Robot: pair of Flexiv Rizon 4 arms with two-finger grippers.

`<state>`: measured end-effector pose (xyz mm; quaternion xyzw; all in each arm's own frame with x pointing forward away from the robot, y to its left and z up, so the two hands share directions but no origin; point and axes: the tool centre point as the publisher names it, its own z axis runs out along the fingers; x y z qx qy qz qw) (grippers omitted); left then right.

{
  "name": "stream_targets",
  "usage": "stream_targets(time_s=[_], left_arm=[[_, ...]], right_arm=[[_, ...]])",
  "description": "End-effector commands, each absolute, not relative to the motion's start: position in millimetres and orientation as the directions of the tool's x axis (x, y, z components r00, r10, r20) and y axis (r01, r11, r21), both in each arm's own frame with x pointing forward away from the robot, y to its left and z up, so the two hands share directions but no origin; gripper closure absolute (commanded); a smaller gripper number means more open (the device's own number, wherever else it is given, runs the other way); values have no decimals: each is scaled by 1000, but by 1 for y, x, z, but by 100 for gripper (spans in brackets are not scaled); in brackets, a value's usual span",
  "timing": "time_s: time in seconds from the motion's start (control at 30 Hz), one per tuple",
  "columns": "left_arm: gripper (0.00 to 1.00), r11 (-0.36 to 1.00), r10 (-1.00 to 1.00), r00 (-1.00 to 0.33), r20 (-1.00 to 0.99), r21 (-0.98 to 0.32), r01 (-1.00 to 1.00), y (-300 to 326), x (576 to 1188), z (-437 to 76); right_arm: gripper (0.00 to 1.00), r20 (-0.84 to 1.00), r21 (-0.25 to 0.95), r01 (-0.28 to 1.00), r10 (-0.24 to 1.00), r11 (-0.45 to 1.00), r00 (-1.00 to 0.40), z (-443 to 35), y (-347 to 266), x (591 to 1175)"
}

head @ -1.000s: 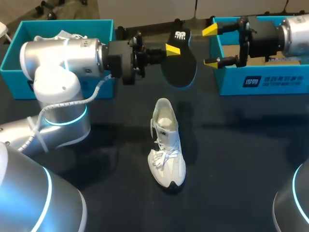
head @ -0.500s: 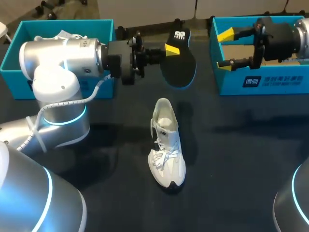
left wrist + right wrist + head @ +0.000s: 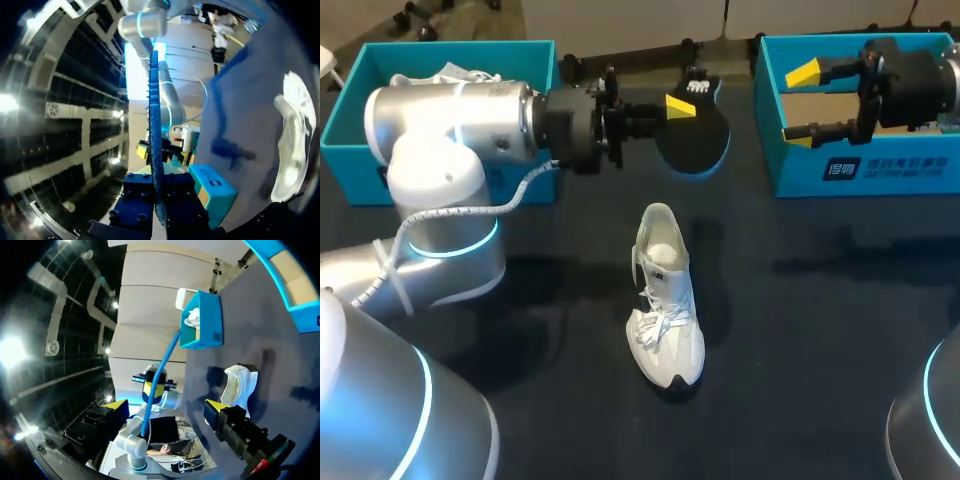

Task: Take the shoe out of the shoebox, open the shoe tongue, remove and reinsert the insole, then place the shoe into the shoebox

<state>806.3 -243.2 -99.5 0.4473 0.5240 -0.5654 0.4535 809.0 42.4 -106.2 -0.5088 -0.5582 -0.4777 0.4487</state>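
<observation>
A white shoe (image 3: 665, 295) lies on the dark table, toe toward me, its opening empty. The black insole (image 3: 695, 128) with a blue underside hangs above the table behind the shoe, with my left gripper (image 3: 678, 106) shut on its edge. From the left wrist the insole (image 3: 153, 135) shows edge-on, clamped in the gripper (image 3: 159, 200), and the shoe (image 3: 295, 135) lies off to one side. My right gripper (image 3: 802, 103) stands open and empty over the right blue shoebox (image 3: 860, 170). Its wrist view looks between the open gripper (image 3: 165, 406) at the insole (image 3: 161, 375) and the shoe (image 3: 239, 385).
A second blue box (image 3: 360, 95) stands at the back left, behind my left arm, with another white shoe (image 3: 450, 72) inside. The same box (image 3: 202, 322) shows in the right wrist view. Bare table lies around and in front of the shoe.
The left gripper has turned the insole, so it now looks shorter and rounder from above. The right gripper, still open, has drawn back to the right over its box.
</observation>
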Motion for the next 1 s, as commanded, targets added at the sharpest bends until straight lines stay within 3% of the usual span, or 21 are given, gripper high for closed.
stream_targets(time_s=[0.03,0.2,0.33,0.6,1.0], left_arm=[[100,-57,44,-402,-915,-404,913,-243,804,-97],[100,-18,109,-596,-796,-601,799,-237,799,-99],[100,46,107,-686,-719,-686,726,-233,801,-104],[100,78,70,-919,-389,-916,394,-234,798,-96],[100,67,-31,-997,69,-995,-71,-238,790,-83]], right_arm=[[0,987,77,997,140,23,-80,-106,43,808],[0,987,77,997,140,23,-80,-106,43,808],[0,987,77,997,140,23,-80,-106,43,808],[0,987,77,997,140,23,-80,-106,43,808],[0,987,77,997,140,23,-80,-106,43,808]])
